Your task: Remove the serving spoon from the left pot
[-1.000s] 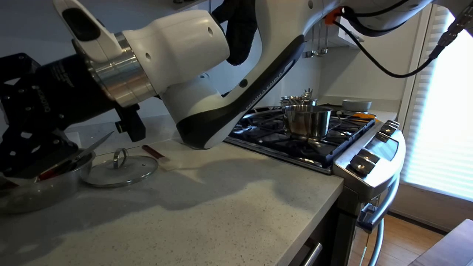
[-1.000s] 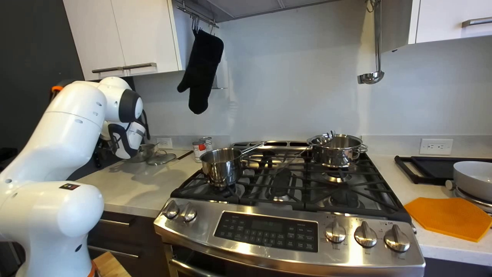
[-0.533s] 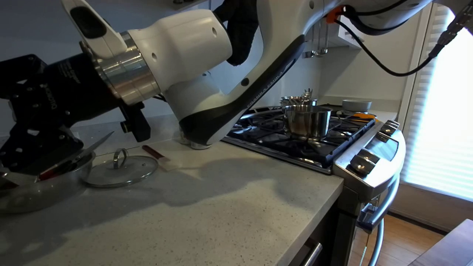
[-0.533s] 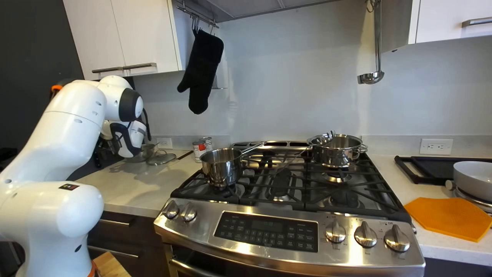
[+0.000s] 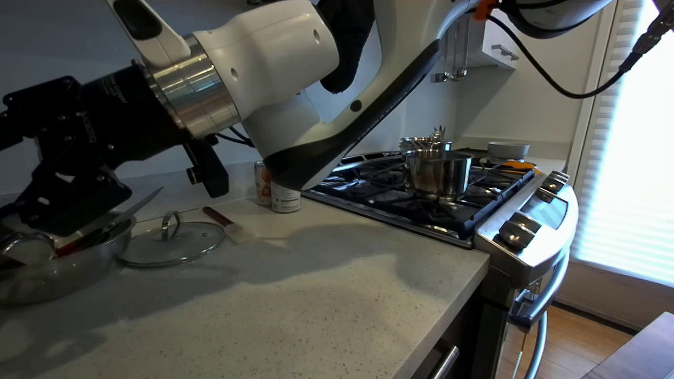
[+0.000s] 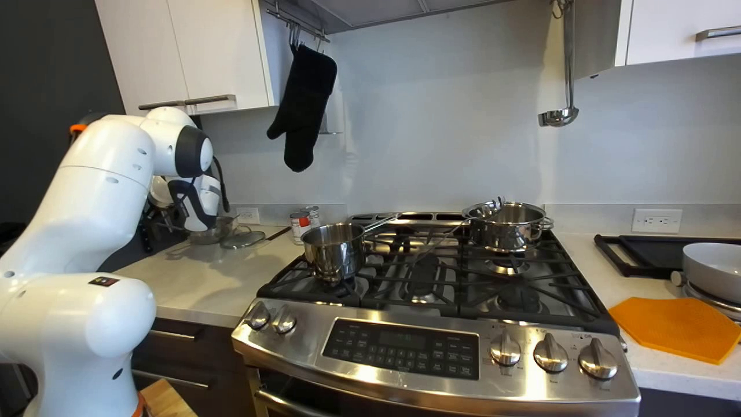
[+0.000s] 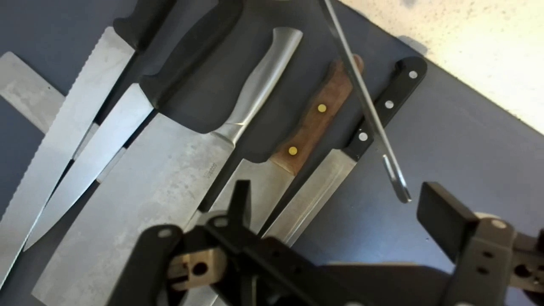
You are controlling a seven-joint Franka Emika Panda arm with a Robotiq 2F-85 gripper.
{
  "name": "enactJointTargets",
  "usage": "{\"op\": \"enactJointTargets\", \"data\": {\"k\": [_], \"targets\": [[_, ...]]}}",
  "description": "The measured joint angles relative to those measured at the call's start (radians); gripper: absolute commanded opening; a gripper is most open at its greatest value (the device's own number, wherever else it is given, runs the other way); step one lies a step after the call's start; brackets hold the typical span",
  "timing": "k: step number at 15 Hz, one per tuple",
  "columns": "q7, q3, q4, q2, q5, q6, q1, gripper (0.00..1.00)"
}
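The left pot (image 6: 334,258), a shiny straight-sided steel pot, stands on the stove's front left burner, far from my gripper (image 7: 335,193). It also shows in an exterior view as the pot (image 5: 437,176) nearer the counter. Its inside is only partly visible, and the serving spoon cannot be made out in it. My gripper is open facing a dark wall, nothing between its fingers. A thin metal handle (image 7: 366,100) comes in from the top of the wrist view, its slotted end near the right finger (image 7: 444,219). I cannot tell what it belongs to.
Several knives (image 7: 306,123) hang on the wall ahead. A wide grey pan (image 5: 79,284) with utensils stands beside a glass lid (image 5: 184,245). A red-handled spatula (image 5: 218,216) and cans (image 5: 286,199) are further along. A rear pot (image 6: 509,234) holds utensils.
My arm and gripper have risen and shifted rightward, toward the stove side, in an exterior view. The cans behind the arm have come into sight. The gripper stays open.
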State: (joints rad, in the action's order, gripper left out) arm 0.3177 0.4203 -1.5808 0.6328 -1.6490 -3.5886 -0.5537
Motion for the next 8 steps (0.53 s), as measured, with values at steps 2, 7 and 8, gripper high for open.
{"op": "enactJointTargets", "data": {"k": [2,7,8], "targets": [[0.089,-0.014,-0.015,-0.019,-0.044,-0.001,-0.002,1.00],[0.405,-0.107,-0.095,-0.126,-0.187,0.001,-0.050,1.00],[0.474,-0.143,-0.119,-0.159,-0.221,0.001,-0.073,1.00]]}}
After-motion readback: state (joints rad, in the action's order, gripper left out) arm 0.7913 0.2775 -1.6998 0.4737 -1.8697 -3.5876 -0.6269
